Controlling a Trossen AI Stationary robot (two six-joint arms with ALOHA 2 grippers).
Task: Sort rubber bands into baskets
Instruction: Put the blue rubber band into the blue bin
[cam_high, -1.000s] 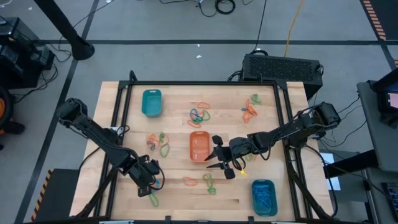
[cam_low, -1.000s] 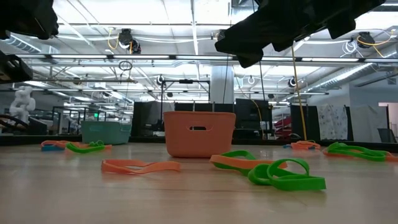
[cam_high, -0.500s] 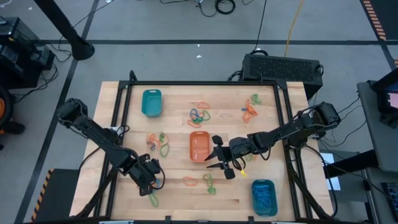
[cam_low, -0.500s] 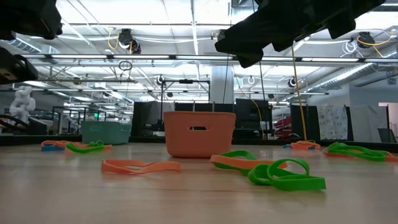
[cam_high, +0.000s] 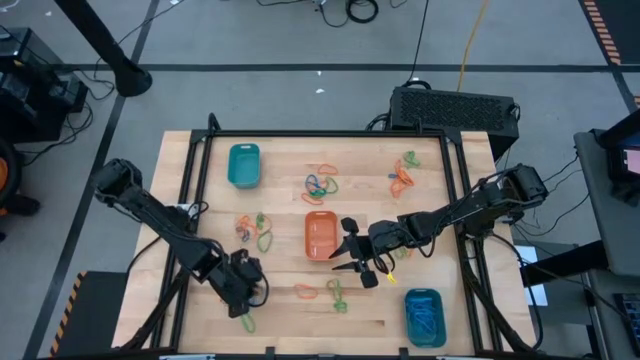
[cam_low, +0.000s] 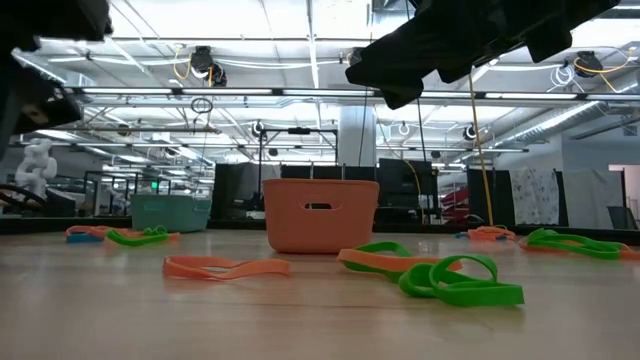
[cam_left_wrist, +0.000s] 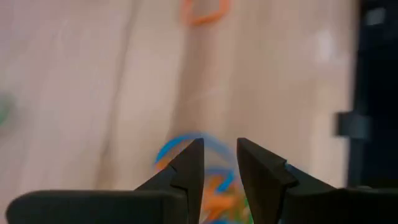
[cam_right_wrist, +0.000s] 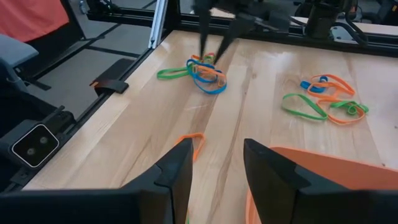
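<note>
The left gripper (cam_high: 247, 292) hangs low over the near left part of the wooden table (cam_high: 280, 160), its fingers (cam_left_wrist: 186, 167) parted by a narrow gap and gripping nothing, directly above a small tangle of blue, orange and green rubber bands (cam_left_wrist: 205, 180) (seen from the right wrist as a heap (cam_right_wrist: 202, 70) under the far arm's tips). A green band (cam_high: 247, 321) lies at the near edge just beside it, and an orange band (cam_high: 305, 291) with a green one (cam_high: 338, 294) lie to its right. At the near right corner sits a teal basket (cam_high: 423, 316) with blue bands inside. The right gripper (cam_high: 352, 254) is held above the table just right of the orange basket (cam_high: 320, 235) in the middle, its fingers (cam_right_wrist: 177, 167) spread apart and empty. Left of that basket lies a cluster of orange, blue and green bands (cam_high: 252, 229). Farther back, a mixed knot of bands (cam_high: 321, 180) sits near the centre, another orange and green group (cam_high: 404, 172) lies toward the far right, and the second teal basket (cam_high: 243, 164) stands at the far left.
</note>
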